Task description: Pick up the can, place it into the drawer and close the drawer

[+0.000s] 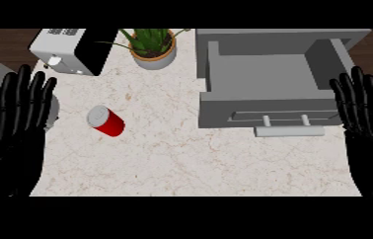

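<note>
A red can (106, 121) with a silver top stands upright on the marble counter, left of the middle. The grey drawer (218, 106) stands pulled open at the right, its inside bare, with a pale handle (288, 131) on its front. My left hand (22, 109) rests open at the left edge, fingers up, a short way left of the can. At the right edge my right hand (355, 107) is open too, fingers up, beside the drawer's right front corner. Neither hand touches anything.
A white and black toaster (71, 49) sits at the back left. A potted green plant (153, 46) stands between it and the drawer. The marble counter (189, 164) spreads in front of the can and the drawer.
</note>
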